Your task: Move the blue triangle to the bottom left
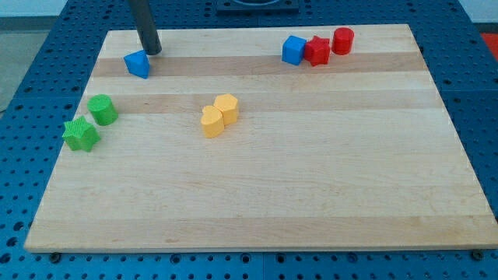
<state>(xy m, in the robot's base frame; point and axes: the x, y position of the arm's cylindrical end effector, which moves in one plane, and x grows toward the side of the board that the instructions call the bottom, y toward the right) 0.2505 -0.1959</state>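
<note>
1. Your arm carries no claw, only a rod; my tip (153, 51) rests just above-right of the blue triangle (138, 64).
2. You'll find that triangle near the surface's (311, 187) top-left corner.
3. Below it sit the green blocks (103, 110).

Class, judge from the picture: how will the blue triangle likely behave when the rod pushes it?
The blue triangle looks squat and flat-based, so it probably slides, not rolls. My tip sits at its upper-right corner, so an off-centre push may spin it. The wooden board looks smooth.
</note>
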